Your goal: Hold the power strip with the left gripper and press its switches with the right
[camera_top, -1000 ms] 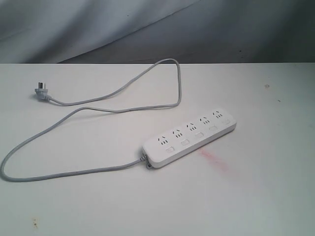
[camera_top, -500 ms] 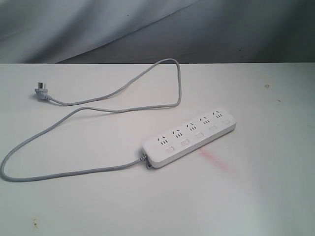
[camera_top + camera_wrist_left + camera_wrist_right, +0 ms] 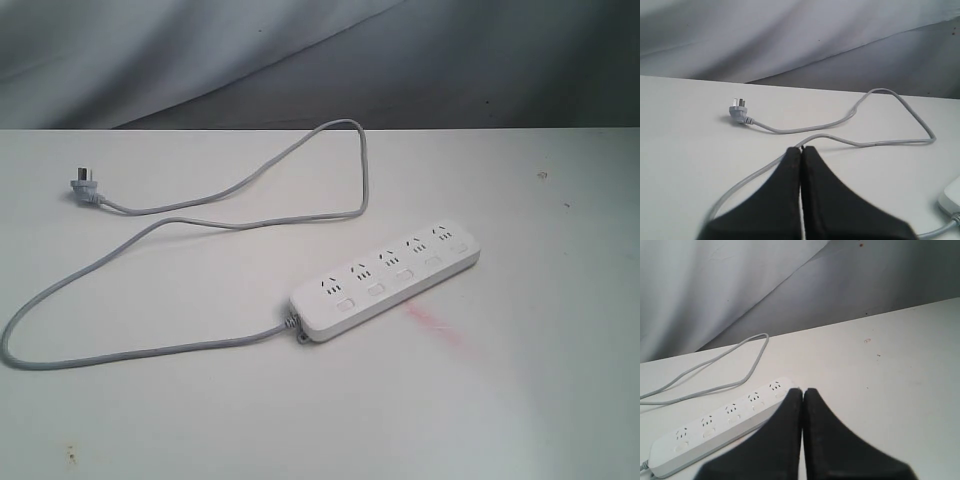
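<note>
The white power strip (image 3: 388,281) lies flat on the table, running diagonally, its row of buttons toward the near side. Its light-grey cord (image 3: 130,352) loops left and back to the plug (image 3: 82,185). Neither arm shows in the exterior view. In the left wrist view my left gripper (image 3: 801,148) is shut and empty, above the cord (image 3: 840,141), with the plug (image 3: 738,111) beyond and the strip's end (image 3: 951,194) off to one side. In the right wrist view my right gripper (image 3: 803,390) is shut and empty, its tips near the strip's far end (image 3: 722,427).
The table (image 3: 560,400) is white with a faint pink smear (image 3: 433,325) just in front of the strip. A grey cloth backdrop (image 3: 300,60) hangs behind the table's far edge.
</note>
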Robot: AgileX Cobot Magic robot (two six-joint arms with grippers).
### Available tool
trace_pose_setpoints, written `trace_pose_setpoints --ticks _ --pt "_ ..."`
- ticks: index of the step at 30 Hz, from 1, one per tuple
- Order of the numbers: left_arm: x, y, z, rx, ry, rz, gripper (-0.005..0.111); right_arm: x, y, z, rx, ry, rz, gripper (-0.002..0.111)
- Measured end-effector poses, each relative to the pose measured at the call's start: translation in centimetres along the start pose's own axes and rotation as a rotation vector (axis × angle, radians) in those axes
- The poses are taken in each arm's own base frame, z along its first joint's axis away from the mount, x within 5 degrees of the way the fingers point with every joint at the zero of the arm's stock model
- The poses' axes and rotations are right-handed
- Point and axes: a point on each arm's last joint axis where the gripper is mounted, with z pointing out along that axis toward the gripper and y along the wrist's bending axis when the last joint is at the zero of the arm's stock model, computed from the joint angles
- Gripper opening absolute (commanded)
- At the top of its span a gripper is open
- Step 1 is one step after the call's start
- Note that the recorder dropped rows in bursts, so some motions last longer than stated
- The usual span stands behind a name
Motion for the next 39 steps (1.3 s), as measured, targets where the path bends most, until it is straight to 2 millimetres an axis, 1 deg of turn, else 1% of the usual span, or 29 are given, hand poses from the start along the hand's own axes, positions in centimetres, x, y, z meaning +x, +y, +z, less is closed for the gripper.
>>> trace_pose_setpoints --ticks 23,25,28,30,34,39 --pt "0.0 -0.3 -0.1 0.029 -0.003 0.018 0.0 0.0 0.1 0.0 -0.006 0.0 0.004 0.0" --pt "-0.3 -0.1 -0.7 0.017 -0.035 0.012 0.0 0.0 0.1 0.0 -0.006 0.0 0.004 0.0" --pt "-0.3 0.2 -2.4 -0.003 -0.087 0.099 0.0 0.0 0.1 0.0 -0.006 0.0 0.004 0.0" --pt "-0.1 0.4 -3.1 -0.032 -0.092 0.145 0.0 0.0 0.1 0.0 -0.006 0.0 0.004 0.0" --pt "0.1 0.6 -3.9 -0.082 -0.112 0.174 0.0 0.0 0.1 0.0 -0.006 0.0 0.004 0.0" --pt "0.0 0.5 -4.5 -0.08 -0.159 0.184 0.0 0.0 0.1 0.0 -0.006 0.0 0.004 0.0"
